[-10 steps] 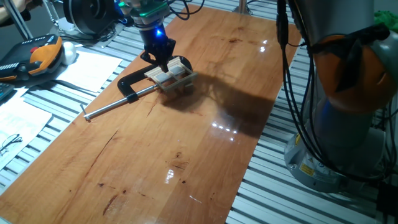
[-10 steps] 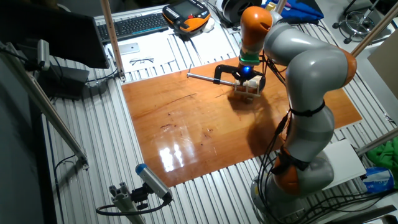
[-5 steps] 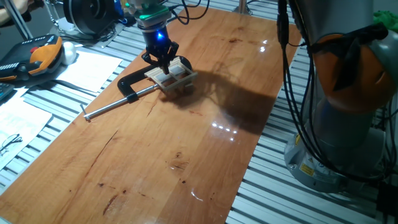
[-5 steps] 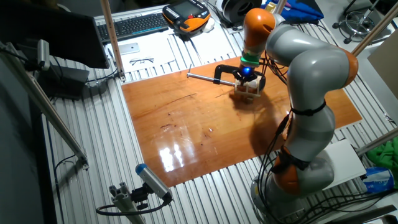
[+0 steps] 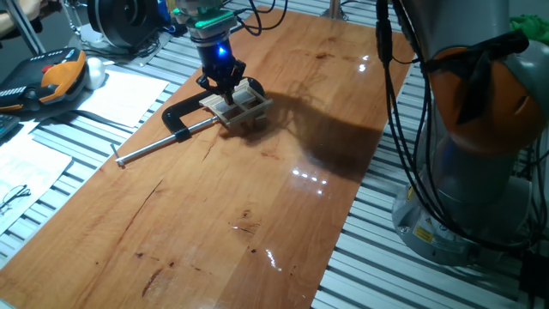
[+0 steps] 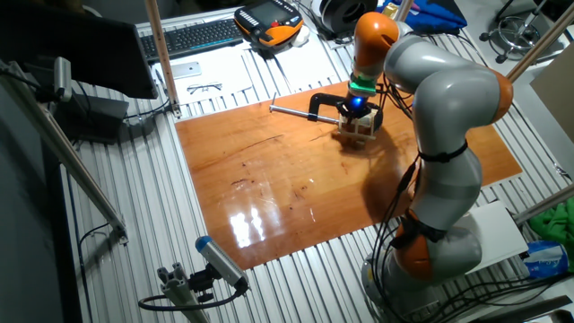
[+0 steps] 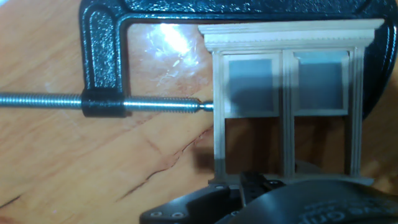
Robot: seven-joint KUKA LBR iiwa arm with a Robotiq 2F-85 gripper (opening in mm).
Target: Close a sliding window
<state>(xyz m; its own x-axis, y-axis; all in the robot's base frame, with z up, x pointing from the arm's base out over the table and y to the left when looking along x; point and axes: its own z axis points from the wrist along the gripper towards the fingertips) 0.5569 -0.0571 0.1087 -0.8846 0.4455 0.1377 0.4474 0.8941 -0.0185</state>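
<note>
The sliding window (image 7: 287, 102) sits raised above the table (image 5: 283, 180) directly beneath the gripper (image 5: 225, 84), held by the black C-clamp (image 7: 99, 62), whose screw rod (image 7: 99, 102) presses on its side nearest the clamp's arm. Over the last second the gripper has moved slightly down toward the frame. The sash sits against the moulded top, leaving the other half open, so the closing seems unfinished. The gripper is pressed together. Bare table stretches away beyond the clamp.

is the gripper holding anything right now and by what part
No, it is holding nothing. The gripper sits right at the bottom edge of the window, which the clamp pins.
</note>
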